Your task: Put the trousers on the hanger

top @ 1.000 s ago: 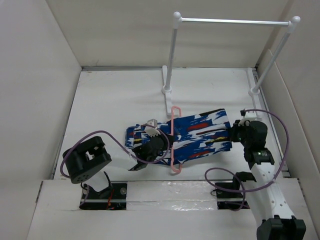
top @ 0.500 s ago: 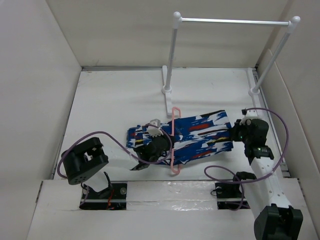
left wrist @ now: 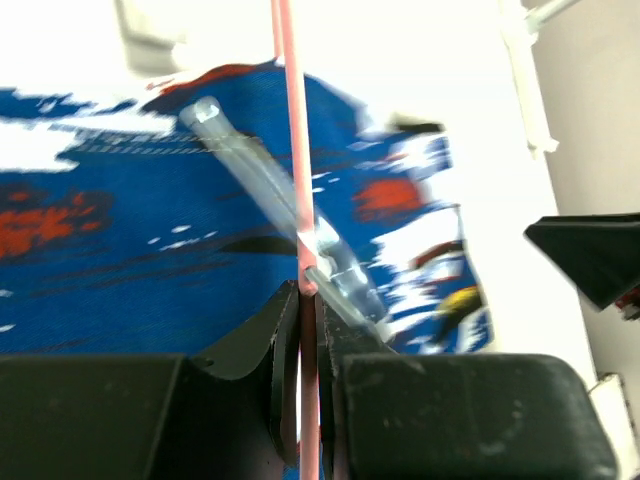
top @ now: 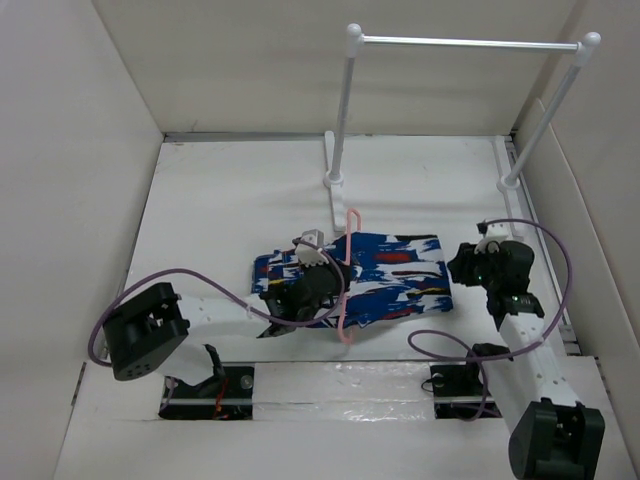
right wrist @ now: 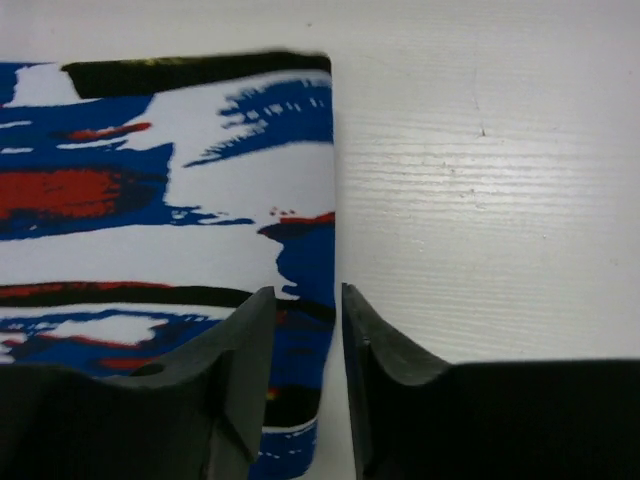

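The blue splashed trousers (top: 400, 272) lie flat on the table, threaded through the thin pink hanger (top: 346, 325), which crosses them near their middle. My left gripper (top: 335, 283) is shut on the hanger's pink bar (left wrist: 290, 120), pinched between the jaws (left wrist: 309, 300) over the blue fabric (left wrist: 120, 240). My right gripper (top: 458, 268) hovers at the trousers' right end. In the right wrist view its jaws (right wrist: 305, 305) stand open astride the fabric's edge (right wrist: 180, 230), gripping nothing.
A white-posted rack (top: 343, 110) with a silver rail (top: 470, 42) stands at the back; its foot (top: 335, 200) lies just behind the hanger's top. White walls close in left, right and behind. Purple cables loop by both arms.
My right gripper has opened and let go of the trousers' right end, which now lies further left. The left arm's elbow has swung left, still holding the hanger.
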You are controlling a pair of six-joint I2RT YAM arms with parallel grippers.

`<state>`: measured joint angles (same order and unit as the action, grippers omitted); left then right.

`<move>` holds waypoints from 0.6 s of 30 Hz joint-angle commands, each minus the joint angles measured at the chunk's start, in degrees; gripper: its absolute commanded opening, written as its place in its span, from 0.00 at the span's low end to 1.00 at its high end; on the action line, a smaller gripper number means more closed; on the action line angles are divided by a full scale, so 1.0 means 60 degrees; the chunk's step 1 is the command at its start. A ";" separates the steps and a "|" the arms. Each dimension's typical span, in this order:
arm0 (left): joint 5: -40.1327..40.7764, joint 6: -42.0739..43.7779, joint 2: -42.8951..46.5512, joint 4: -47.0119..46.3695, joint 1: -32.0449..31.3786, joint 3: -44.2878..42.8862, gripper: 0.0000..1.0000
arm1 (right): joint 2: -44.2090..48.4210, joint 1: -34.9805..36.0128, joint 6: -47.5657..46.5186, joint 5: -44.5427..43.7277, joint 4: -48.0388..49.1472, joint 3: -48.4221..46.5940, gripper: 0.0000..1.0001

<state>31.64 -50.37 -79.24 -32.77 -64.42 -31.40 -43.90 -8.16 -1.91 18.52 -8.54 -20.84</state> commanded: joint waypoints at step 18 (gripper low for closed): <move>0.0659 0.0632 0.0082 0.0145 -0.0029 -0.2809 0.00 | 0.1006 1.0600 0.4243 -0.3172 0.2592 -0.1126 0.43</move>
<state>33.08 -46.63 -79.35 -25.45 -64.42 -43.86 -35.88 50.17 17.19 7.57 -1.23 -28.10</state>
